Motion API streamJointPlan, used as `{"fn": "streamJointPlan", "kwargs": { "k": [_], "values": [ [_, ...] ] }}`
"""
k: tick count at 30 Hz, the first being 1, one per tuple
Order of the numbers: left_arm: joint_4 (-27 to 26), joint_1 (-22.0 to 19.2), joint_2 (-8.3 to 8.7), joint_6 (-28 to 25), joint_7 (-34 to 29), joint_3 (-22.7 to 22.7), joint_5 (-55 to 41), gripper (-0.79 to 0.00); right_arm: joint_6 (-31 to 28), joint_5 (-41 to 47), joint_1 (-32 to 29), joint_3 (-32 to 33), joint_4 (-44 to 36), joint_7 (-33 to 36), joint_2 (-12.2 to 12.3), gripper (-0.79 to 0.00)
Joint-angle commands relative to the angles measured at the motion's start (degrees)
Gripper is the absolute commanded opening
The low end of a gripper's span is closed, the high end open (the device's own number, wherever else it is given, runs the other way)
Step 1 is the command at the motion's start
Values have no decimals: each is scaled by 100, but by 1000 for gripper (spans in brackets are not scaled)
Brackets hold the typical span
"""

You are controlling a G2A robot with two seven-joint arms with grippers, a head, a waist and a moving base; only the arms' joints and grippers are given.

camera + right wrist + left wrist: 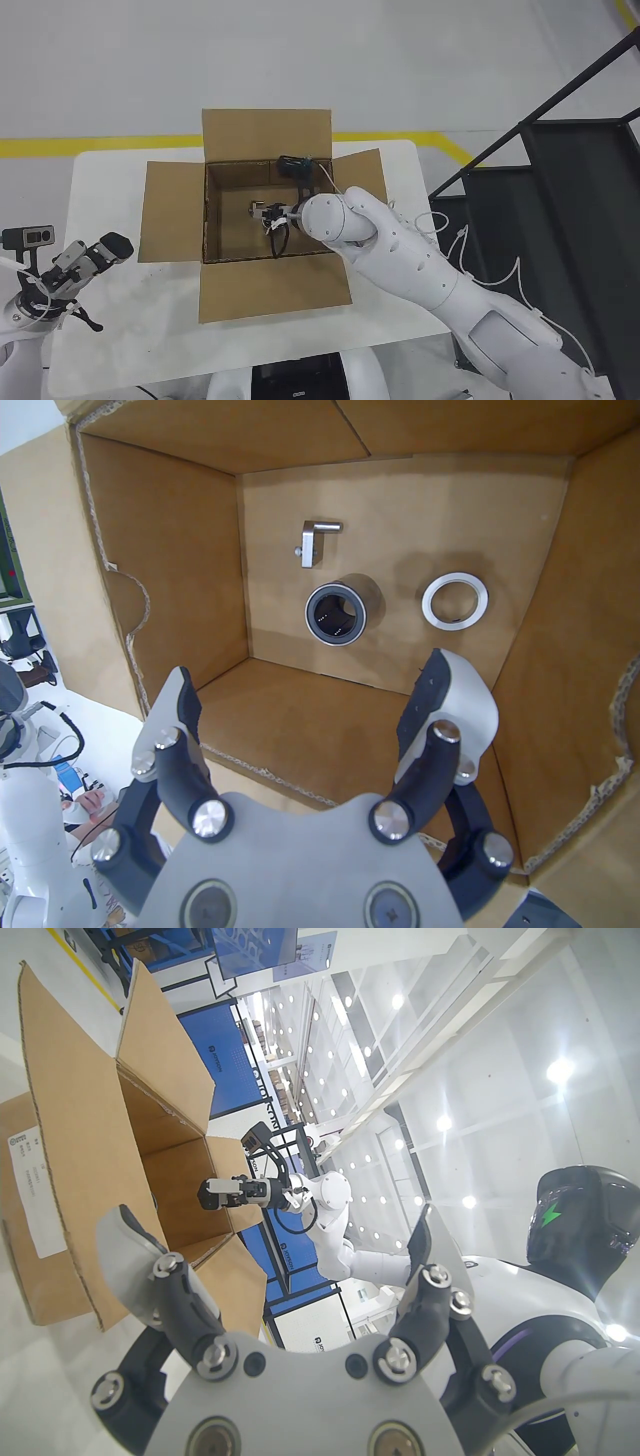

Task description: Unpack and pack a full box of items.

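Sitting on the white table (110,170) is a big open box (170,210). The right gripper (310,672) hangs over it, fingers wide apart and empty. The left gripper (272,1218) is off to the side, wide too. On the box floor lie a metal tube (336,615), a ring (455,600) and a small bracket (314,542).

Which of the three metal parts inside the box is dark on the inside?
The short cylindrical bearing: its bore is black. The L-shaped bracket and the flat ring are plain silver.
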Motion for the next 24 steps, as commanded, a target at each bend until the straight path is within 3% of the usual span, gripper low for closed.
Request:
{"fn": "streamJointPlan", "kwargs": {
  "k": [1, 12, 24],
  "values": [
    [0, 0, 0, 0, 0, 0, 0, 0, 78, -73, 159, -150, 171, 82, -62, 0],
    [0, 0, 0, 0, 0, 0, 0, 0, 249, 55, 916, -1049, 1527, 27, -685, 0],
    [0, 0, 0, 0, 0, 0, 0, 0, 74, 791, 1266, -1328, 3070, -496, -1408, 0]
  ]
}}
